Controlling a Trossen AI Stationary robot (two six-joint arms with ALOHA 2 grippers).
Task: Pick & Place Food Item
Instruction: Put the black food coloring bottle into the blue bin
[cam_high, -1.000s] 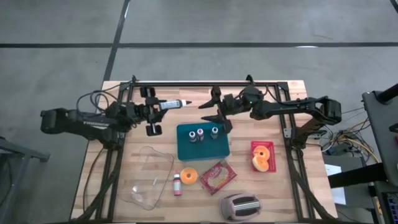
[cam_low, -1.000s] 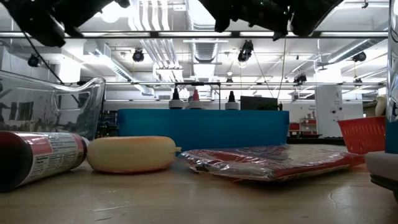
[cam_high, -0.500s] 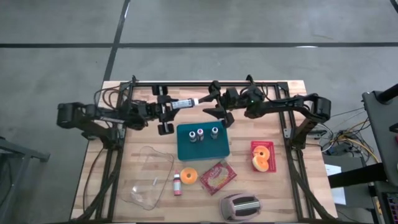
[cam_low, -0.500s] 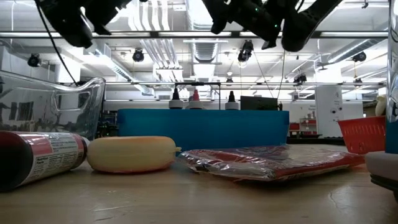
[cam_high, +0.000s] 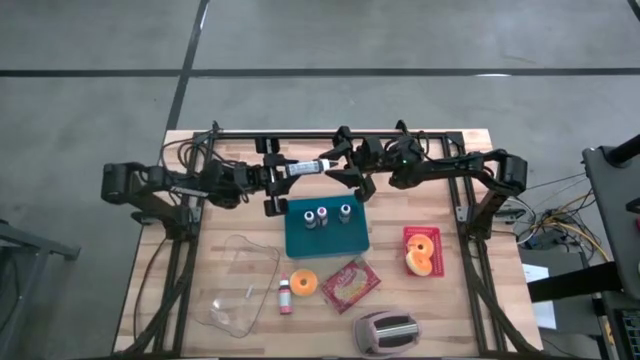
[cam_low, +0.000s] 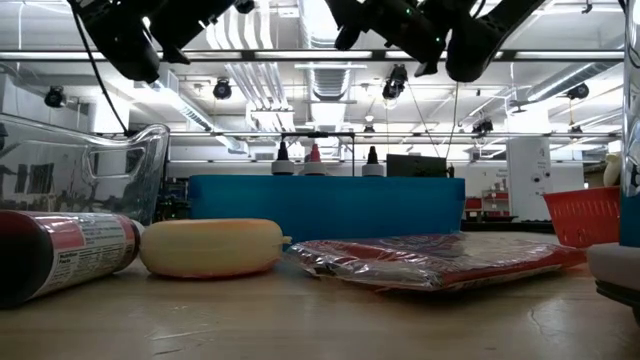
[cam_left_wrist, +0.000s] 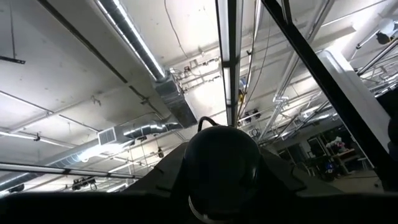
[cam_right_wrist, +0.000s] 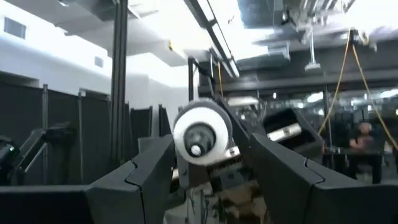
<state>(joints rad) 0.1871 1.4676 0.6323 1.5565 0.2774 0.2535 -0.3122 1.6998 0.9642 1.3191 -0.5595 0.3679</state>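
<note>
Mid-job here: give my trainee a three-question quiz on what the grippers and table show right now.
1. Multiple choice: what does the left gripper hold? A) a white bottle B) a red packet C) nothing
2. True or false: the right gripper has its jaws open around the white bottle's end.
3. Fill in: the teal tray holds ___ small bottles.
Key: 1 A; 2 true; 3 three.
</note>
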